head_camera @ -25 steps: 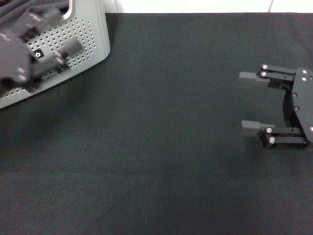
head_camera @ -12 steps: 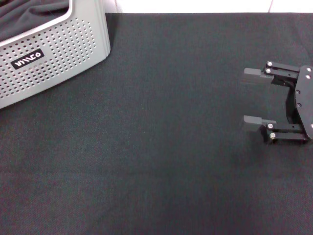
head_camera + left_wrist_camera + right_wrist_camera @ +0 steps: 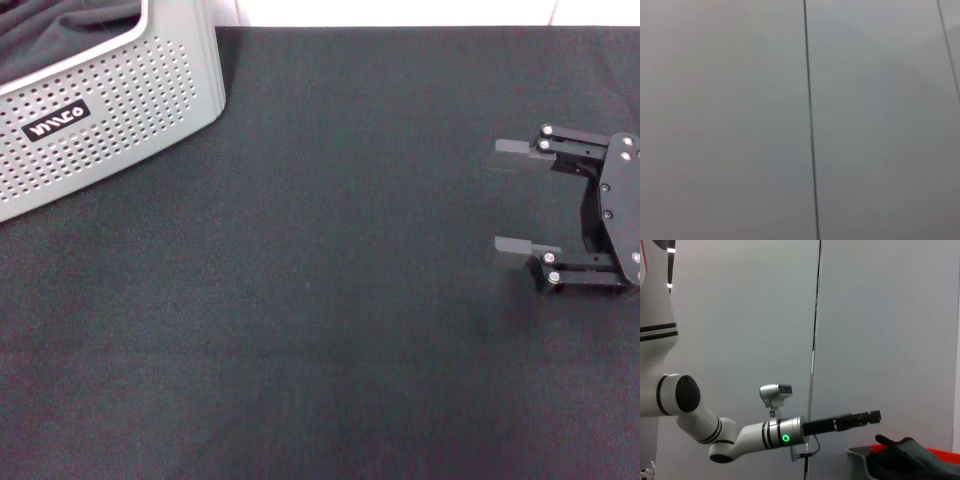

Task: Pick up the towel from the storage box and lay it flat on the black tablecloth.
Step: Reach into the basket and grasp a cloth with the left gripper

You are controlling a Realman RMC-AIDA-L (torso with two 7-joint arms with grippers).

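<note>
From the head, the black tablecloth [image 3: 330, 300] covers the whole table. The storage box [image 3: 120, 110] stands at its far left corner with the towel [image 3: 60, 25] bunched inside, grey face up. The right gripper [image 3: 512, 196] hovers at the right, jaws wide and empty. The left wrist sees only a pale wall [image 3: 730, 120]. The right wrist shows the left gripper [image 3: 875, 415] raised by the box [image 3: 857, 460]; whether its jaws are open or closed, I cannot tell.

Even, soft light, faint shadows on the black tablecloth [image 3: 330, 300], no glare.

Light grey hole-dotted storage box [image 3: 130, 95], grey towel [image 3: 60, 20] inside; plain black tablecloth [image 3: 330, 330]; black right hand [image 3: 515, 196].
</note>
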